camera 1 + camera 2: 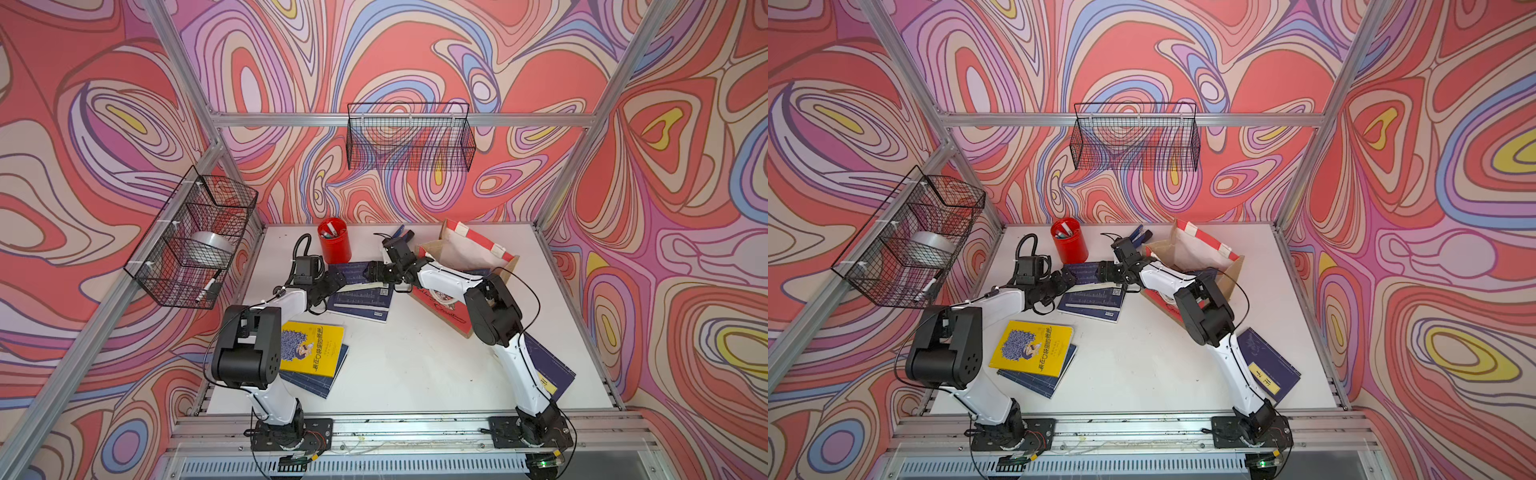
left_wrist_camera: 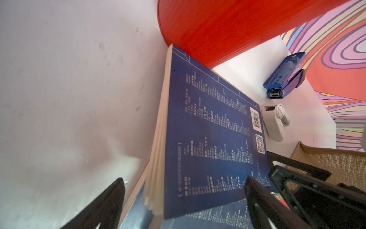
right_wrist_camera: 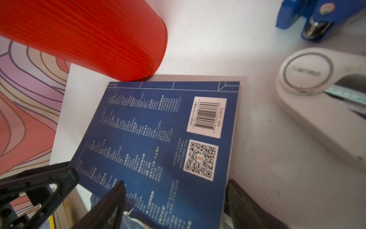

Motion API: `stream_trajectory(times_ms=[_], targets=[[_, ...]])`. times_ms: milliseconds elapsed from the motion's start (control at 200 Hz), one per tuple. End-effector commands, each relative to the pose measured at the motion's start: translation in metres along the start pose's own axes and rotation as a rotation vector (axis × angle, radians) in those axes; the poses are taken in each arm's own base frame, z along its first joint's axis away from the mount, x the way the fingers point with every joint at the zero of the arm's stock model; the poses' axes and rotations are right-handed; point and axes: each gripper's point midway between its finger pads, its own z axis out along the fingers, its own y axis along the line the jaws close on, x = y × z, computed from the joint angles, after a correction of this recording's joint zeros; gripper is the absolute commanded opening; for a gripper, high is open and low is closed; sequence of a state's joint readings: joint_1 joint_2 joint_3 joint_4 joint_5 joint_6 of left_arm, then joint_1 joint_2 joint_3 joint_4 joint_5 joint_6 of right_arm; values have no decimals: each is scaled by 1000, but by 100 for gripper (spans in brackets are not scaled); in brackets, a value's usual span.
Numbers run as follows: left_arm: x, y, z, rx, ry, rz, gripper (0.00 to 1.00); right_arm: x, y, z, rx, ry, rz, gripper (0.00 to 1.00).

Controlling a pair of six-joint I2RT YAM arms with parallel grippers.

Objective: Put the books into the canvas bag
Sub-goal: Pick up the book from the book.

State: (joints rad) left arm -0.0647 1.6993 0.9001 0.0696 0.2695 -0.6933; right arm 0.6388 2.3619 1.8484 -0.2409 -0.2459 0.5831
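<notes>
A navy book (image 2: 208,128) (image 3: 158,138) lies back cover up on a small stack of navy books (image 1: 361,301) beside the red cup, one edge raised so its pages fan out. My left gripper (image 2: 184,179) (image 1: 351,279) is open astride that edge. My right gripper (image 3: 176,182) (image 1: 372,272) faces it, also open, with one finger over the cover and one beside the book's edge. A yellow book (image 1: 311,349) rests on another navy one at the front left. A navy book with a yellow label (image 1: 1271,365) lies under my right arm. The canvas bag (image 1: 465,253) gapes open behind that arm.
A red pen cup (image 1: 333,241) touches the lifted book's far corner. A blue stapler (image 2: 285,77) and a white one (image 2: 274,123) lie just beyond it. Wire baskets hang on the back wall (image 1: 409,137) and the left wall (image 1: 195,237).
</notes>
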Motion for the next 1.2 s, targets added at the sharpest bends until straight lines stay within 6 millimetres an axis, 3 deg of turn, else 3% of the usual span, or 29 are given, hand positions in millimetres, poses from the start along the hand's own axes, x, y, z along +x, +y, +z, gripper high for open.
stream_trajectory(times_ms=[0, 150, 320, 511, 1032, 1197], targets=[[4, 2, 7, 29, 9, -29, 90, 16, -3, 13, -10, 53, -11, 80], [5, 4, 7, 50, 2, -55, 82, 17, -4, 15, -10, 58, -10, 80], [-2, 4, -6, 45, -43, -48, 70, 18, -4, 15, -9, 63, -10, 80], [-7, 5, -12, 55, -67, -48, 45, 18, -3, 15, -15, 65, -10, 80], [-16, 1, -14, 99, -92, -54, 18, 20, 2, 11, -37, 73, -20, 80], [-18, -5, -16, 131, -95, -50, 0, 12, 9, 2, -46, 58, -43, 81]])
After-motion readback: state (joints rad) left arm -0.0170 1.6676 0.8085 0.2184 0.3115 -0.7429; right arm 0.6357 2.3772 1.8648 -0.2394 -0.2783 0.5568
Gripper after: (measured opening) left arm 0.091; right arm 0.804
